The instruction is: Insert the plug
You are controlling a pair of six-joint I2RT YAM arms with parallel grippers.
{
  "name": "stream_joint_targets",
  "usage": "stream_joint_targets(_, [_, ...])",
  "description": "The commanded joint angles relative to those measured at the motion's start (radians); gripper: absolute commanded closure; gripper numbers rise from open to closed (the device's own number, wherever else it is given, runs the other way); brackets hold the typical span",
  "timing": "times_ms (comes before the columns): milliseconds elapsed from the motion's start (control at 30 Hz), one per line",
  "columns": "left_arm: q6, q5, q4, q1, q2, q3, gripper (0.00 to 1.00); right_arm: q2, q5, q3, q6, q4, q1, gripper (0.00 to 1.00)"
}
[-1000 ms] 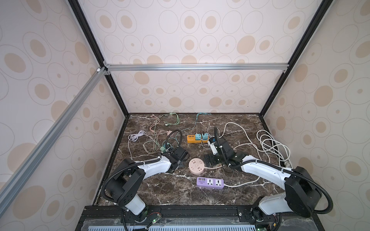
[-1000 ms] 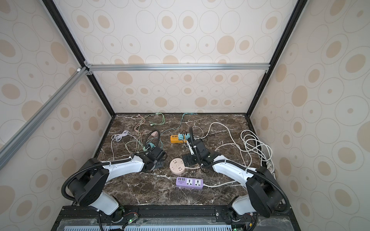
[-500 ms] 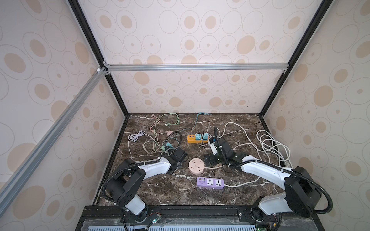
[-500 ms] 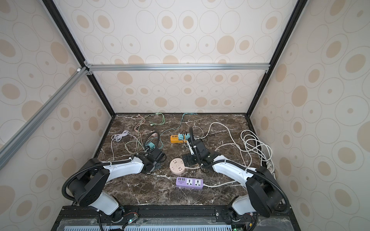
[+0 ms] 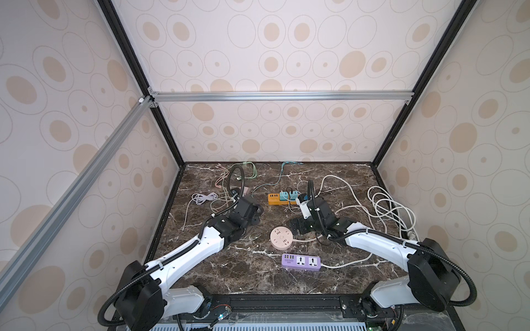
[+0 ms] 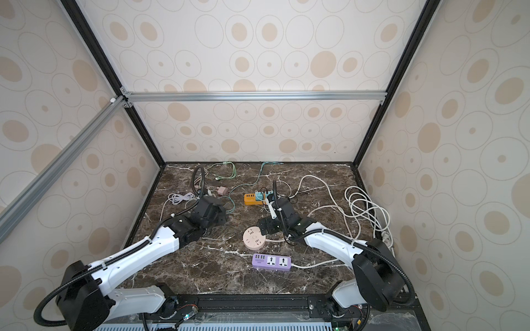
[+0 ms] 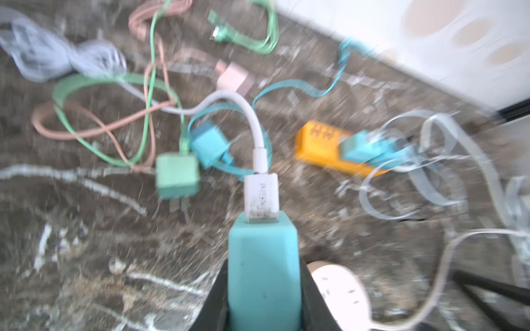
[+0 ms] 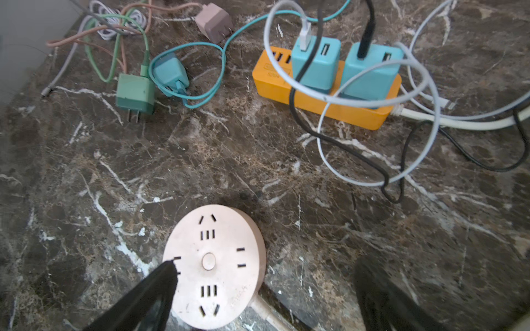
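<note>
Plug in hand, socket waiting: my left tool [image 5: 253,213] is clenched on the teal charger [image 7: 263,266], its black jaws pressed to the charger's two sides, with a white cable [image 7: 252,114] arching out of the far end. The charger sits left of the round socket [image 8: 213,266], near it but apart. It is clear of the bench [image 5: 229,272], though the left wrist view is blurred and the top views are small.

My right tool [image 8: 268,266] stands wide and holds nothing. It is spread over the round socket, and in the right wrist view one finger [image 8: 160,286] overlaps the socket's edge.

I judge the grasp made and the carry to the socket the step in hand. The round socket looks the likely target, being nearest and attended by the free tool. The purple strip [image 5: 300,261] lies further forward, and the orange strip [image 8: 272,83] already carries two chargers.

The prongs are hidden in every view, so the next move calls for turning them down, lining them up with a two-slot pair on the socket face, and pressing straight in. The right tool should steady the socket, because that light puck may slide, and the trailing cable may tug the charger off line.
</note>
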Motion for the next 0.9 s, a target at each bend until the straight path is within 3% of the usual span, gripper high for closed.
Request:
stream_joint_targets(0, [0.143, 0.022, -0.050, 0.021, -0.068, 0.138, 1.00, -0.020, -0.054, 0.024, -0.012, 0.104, -0.001, 0.04])
stream_joint_targets(233, [0.303, 0.091, -0.117, 0.037, -0.121, 0.427, 1.00, 0.025, -0.142, 0.046, -0.047, 0.237, -0.001, 0.05])
stream_joint_targets(400, [0.370, 0.213, -0.101, 0.043, -0.147, 0.577, 1.00, 0.079, -0.231, 0.070, -0.093, 0.339, 0.013, 0.05])
stream_joint_targets(667, [0.380, 0.238, -0.118, 0.044, -0.147, 0.575, 1.00, 0.191, -0.298, 0.136, -0.131, 0.424, 0.046, 0.07])
stream_joint_targets(867, [0.372, 0.239, -0.117, 0.047, -0.144, 0.539, 1.00, 0.268, -0.272, 0.158, -0.158, 0.476, 0.076, 0.07])
